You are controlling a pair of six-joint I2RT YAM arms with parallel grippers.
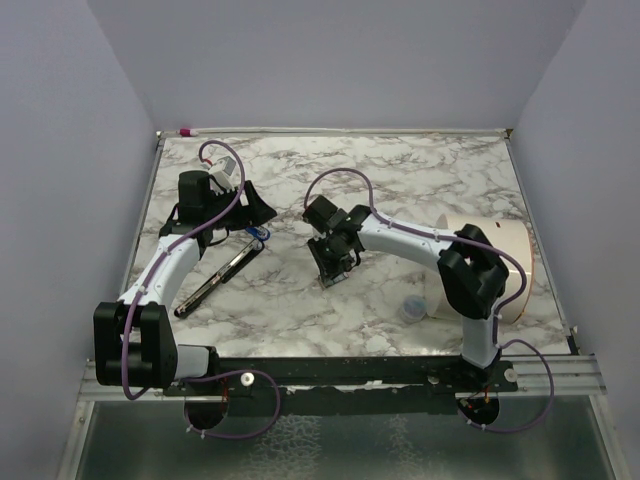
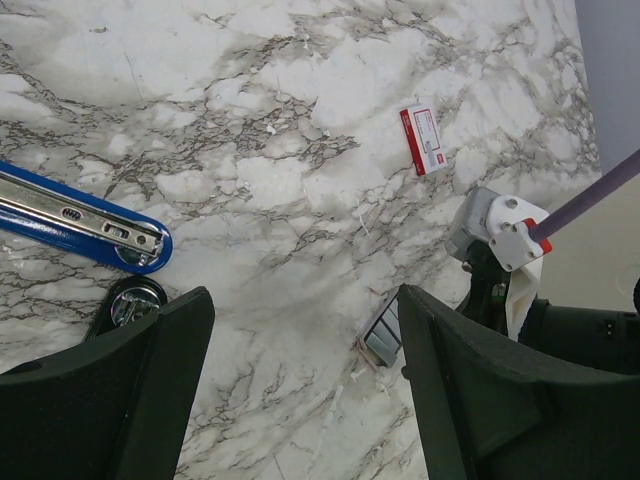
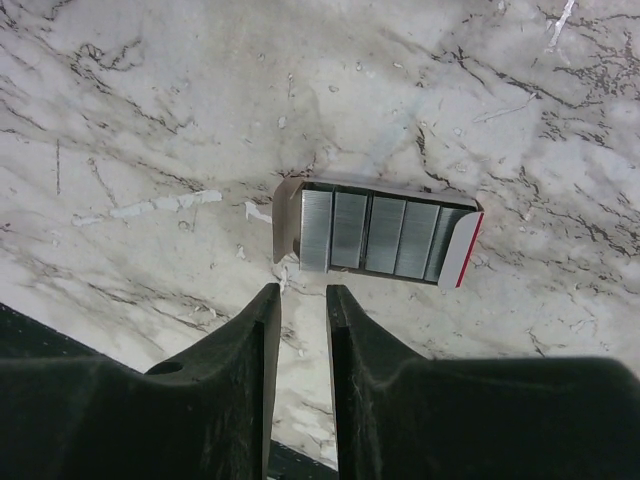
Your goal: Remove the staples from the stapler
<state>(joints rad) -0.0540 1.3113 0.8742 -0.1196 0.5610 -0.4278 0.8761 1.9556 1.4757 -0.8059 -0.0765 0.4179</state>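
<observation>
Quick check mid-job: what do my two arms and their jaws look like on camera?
Both arms match: the left arm and right arm have white links between bulky black joints, each trailed by a looping purple cable. The left gripper and right gripper carry broad, matte black jaws with no visible markings.

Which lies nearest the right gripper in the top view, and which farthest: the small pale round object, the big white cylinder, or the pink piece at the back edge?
1. small pale round object, just right of the right gripper, toward the near edge.
2. big white cylinder, farther right.
3. pink piece, back left corner.
</observation>
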